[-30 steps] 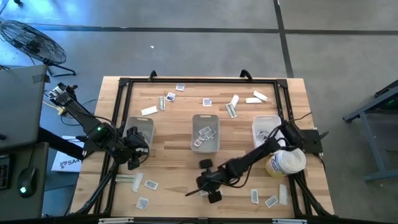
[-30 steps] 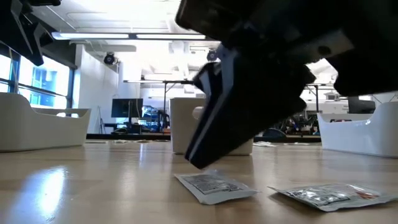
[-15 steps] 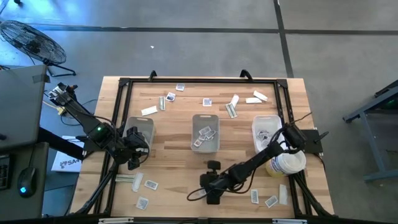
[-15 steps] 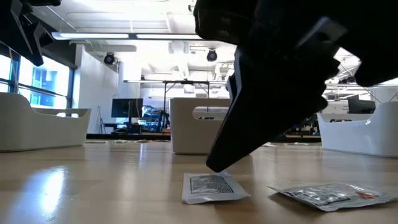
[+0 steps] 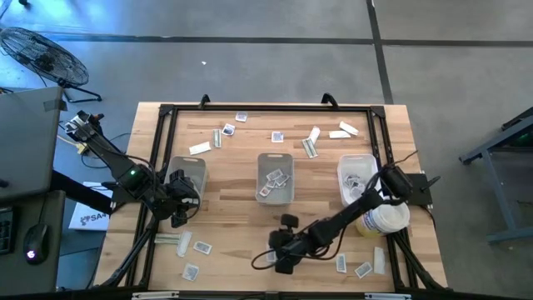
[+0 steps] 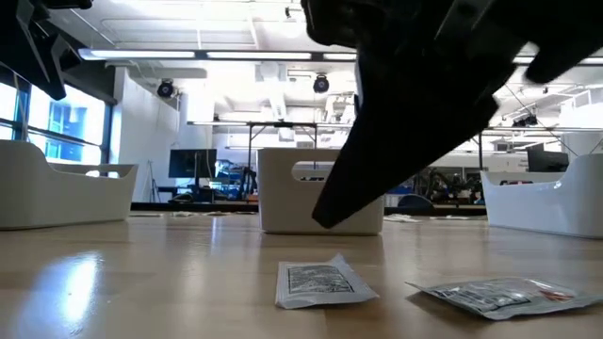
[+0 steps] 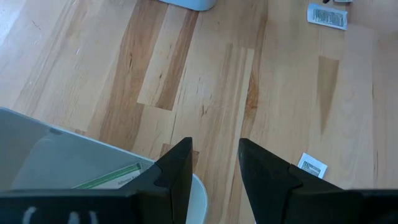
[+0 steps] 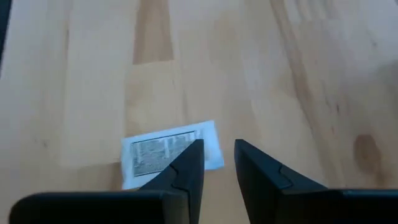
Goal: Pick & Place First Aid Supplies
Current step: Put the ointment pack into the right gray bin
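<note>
A square white-grey sachet (image 8: 158,152) with dark print lies flat on the wood near the table's front middle (image 6: 325,282). My right gripper (image 8: 219,149) hangs just above and beside it, open by a narrow gap with nothing between the fingers. In the low view its fingertip (image 6: 327,218) stands clear of the sachet. My left gripper (image 7: 214,149) waits open over the near corner of the left grey tray (image 5: 187,177), which holds a green-white strip (image 7: 109,178). More packets lie scattered on the table.
A middle grey tray (image 5: 275,177) holds a few sachets, and a white tray (image 5: 356,175) stands right of it beside a round white tub (image 5: 383,218). Loose packets lie along the far edge (image 5: 312,137), at the near left (image 5: 202,247) and at the near right (image 5: 362,269).
My right gripper has moved a little toward the table's right edge, rolled about its own axis, and risen off the sachet. The sachet has turned on the table from slanted to square-on and stays flat.
</note>
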Motion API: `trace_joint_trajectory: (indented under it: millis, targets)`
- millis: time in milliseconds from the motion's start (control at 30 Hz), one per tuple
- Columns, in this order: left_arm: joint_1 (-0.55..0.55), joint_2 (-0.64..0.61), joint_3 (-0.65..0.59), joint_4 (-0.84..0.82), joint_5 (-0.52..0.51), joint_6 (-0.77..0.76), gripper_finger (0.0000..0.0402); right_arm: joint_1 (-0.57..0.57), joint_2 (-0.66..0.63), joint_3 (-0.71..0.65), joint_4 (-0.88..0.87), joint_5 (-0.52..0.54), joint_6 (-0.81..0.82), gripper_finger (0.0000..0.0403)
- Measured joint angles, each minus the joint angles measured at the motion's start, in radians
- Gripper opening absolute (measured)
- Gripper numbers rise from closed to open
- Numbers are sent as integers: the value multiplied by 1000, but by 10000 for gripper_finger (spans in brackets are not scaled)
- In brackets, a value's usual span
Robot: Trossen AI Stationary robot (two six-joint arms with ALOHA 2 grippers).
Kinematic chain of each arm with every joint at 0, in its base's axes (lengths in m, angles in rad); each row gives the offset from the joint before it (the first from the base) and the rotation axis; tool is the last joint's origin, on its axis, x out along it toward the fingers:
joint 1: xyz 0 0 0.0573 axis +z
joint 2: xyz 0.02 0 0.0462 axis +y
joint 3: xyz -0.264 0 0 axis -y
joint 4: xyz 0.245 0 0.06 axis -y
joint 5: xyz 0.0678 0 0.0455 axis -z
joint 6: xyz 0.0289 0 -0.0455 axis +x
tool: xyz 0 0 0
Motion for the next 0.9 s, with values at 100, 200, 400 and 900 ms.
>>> trace_joint_trajectory:
  millis: [100, 200, 400, 900]
  targets:
    - [0, 0, 0, 0, 0, 0, 128, 10, 2, 0, -7, -10, 44, 83]
    - [0, 0, 0, 0, 0, 0, 128, 17, 12, -2, -25, -3, 84, 83]
    - [0, 0, 0, 0, 0, 0, 128, 11, 17, -20, 5, 2, 113, 83]
    - [0, 0, 0, 0, 0, 0, 128, -14, 35, -25, 117, -122, 16, 83]
